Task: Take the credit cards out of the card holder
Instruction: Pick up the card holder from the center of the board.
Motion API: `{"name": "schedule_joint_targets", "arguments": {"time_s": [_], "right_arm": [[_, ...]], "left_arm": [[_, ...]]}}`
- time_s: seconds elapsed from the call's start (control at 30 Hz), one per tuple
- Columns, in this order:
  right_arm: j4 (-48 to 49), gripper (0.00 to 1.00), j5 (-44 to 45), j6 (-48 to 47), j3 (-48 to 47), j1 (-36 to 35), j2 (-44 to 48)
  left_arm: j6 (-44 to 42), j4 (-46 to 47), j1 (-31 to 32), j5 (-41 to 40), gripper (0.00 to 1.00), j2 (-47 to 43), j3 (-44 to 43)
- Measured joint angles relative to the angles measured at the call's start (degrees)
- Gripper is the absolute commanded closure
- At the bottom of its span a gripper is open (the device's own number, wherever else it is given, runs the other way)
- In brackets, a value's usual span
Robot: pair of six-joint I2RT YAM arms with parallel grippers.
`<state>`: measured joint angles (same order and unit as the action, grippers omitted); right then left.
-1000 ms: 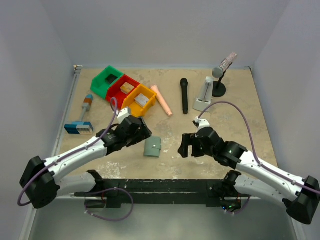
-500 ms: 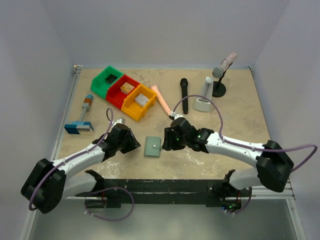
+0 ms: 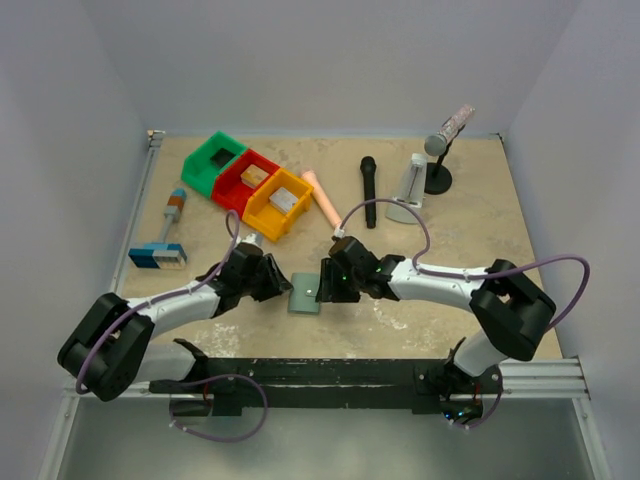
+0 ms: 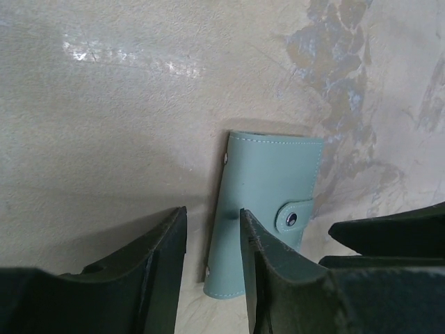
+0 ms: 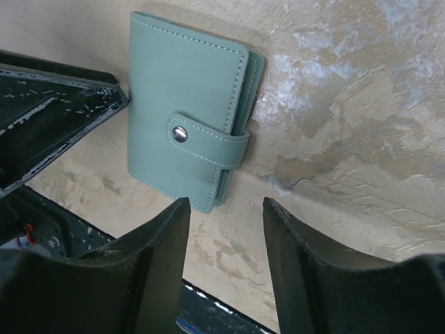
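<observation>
The left gripper (image 4: 212, 216) has its black jaws partly apart with a clear gap between them, and they hold nothing. The flat, pale teal, soft-plastic bifold card holder (image 4: 268, 188) lies just ahead of them, and one long edge of it shows through that gap. Its far half passes behind the inner finger (image 4: 268, 271); whether that finger touches it cannot be told. The right gripper (image 5: 226, 205) is also partly open and empty. The holder (image 5: 184, 104) lies just beyond its tips, with the nearest corner reaching the mouth of the gap beside one finger (image 5: 163, 257). The holder lies flat on the mottled beige stone-look tabletop (image 3: 450, 230). It is folded shut, with its snap tab (image 5: 201, 139) fastened across the face. From either pair of jaws its long axis runs away from the fingertips, only a little tilted, and the tab wraps the long edge on the right gripper's side. In the overhead view the holder (image 3: 304, 294) sits directly between the left gripper (image 3: 281, 288) and the right gripper (image 3: 322, 290). A second ago both grippers were higher up and spread much wider (the right one farther off to its own side). Since then they have come down beside its two long edges and narrowed, while the holder itself has not shifted.
</observation>
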<state>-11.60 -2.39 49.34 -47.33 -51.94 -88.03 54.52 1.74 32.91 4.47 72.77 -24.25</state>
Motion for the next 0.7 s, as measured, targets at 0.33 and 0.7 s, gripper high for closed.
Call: {"name": "schedule_joint_targets", "arguments": {"time_s": [0.33,0.7], "right_arm": [[0.37,0.47,-0.17,1.27,0.0,0.63,-0.87],[0.2,0.43,0.33,1.64,1.7,1.51,0.24]], "left_arm": [[0.5,3.37,3.1,2.38,0.6,0.09,1.62],[2.21,7.82,5.51,4.26,0.62,1.44,2.89]]}}
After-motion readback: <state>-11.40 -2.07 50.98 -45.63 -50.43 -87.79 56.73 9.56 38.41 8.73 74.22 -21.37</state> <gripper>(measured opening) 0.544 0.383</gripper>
